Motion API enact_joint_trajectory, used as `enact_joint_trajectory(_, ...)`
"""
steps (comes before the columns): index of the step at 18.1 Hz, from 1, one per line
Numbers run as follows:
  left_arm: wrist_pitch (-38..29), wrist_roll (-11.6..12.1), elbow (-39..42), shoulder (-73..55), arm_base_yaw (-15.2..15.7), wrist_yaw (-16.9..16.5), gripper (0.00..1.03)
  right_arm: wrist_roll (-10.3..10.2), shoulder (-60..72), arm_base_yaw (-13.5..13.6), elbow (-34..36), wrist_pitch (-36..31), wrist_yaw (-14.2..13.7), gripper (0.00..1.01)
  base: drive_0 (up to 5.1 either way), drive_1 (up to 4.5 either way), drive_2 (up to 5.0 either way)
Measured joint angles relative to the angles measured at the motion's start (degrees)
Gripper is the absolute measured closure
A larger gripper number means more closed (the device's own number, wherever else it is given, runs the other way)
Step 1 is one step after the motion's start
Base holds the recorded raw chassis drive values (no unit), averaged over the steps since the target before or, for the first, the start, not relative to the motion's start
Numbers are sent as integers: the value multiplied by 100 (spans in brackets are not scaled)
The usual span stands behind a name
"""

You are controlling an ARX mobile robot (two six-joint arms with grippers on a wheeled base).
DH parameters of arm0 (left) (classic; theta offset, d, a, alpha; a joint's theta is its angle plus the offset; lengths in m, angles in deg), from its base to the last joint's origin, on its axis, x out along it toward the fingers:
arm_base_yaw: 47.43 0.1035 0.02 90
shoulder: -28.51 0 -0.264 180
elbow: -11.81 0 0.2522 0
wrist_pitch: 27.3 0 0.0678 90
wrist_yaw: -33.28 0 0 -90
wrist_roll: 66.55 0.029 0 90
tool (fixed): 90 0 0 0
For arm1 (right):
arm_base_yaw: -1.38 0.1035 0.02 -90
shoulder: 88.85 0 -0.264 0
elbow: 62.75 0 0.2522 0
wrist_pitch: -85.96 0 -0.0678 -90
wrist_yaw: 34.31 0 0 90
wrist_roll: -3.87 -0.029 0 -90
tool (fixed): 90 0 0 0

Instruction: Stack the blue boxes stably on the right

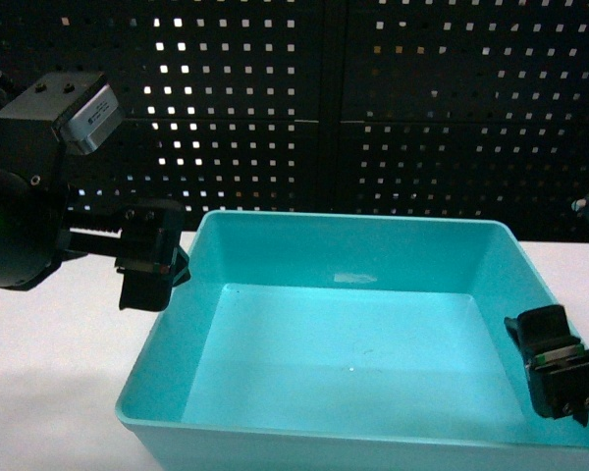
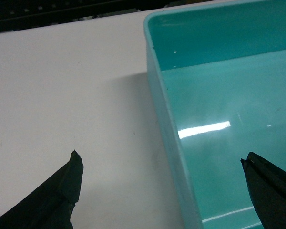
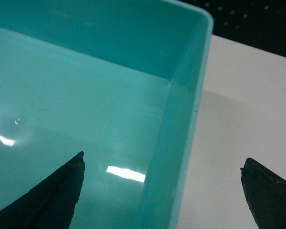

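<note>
Pincers (image 2: 162, 164) (image 3: 162, 162) spread wide, straddling opposite walls of turquoise tub (image 1: 344, 324)

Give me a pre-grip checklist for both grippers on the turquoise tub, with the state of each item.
1. Left gripper open, straddling the turquoise tub's left wall: ok.
2. Right gripper open, straddling the right wall: ok.
3. Tub empty inside: ok.
4. Tub sitting flat on the white table: ok, as far as visible.
5. Fingertips low enough to clamp the walls: cannot tell.
6. Second box or stacking spot on the right in view: not ok, none visible.
</note>
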Motion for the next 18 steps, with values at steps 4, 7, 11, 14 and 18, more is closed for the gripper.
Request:
enact_joint_trajectory(4, -190, -278, 92, -251, -35, 72, 5, 2, 275, 155, 74, -308, -107, 3, 0, 0, 0)
enact_joint_trajectory(7, -210, -402, 13, -590, -175, 125, 5, -17, 769, -42, 9, -560, -107, 3, 0, 0, 0)
enact_joint_trajectory(11, -162, -649, -297, -1019, -376, 260, 5, -173, 1261, -350, -302, -579, 17, 3, 0, 0, 0)
enact_joint_trajectory(14, -177, -837, -284, -1104, -446, 352, 5, -293, 1300, -374, -315, -614, 35, 3, 0, 0, 0)
enact_joint_trajectory(18, -221, -929, -181, -1108, -455, 389, 5, -343, 1325, -374, -304, -680, -15, 17, 0, 0, 0)
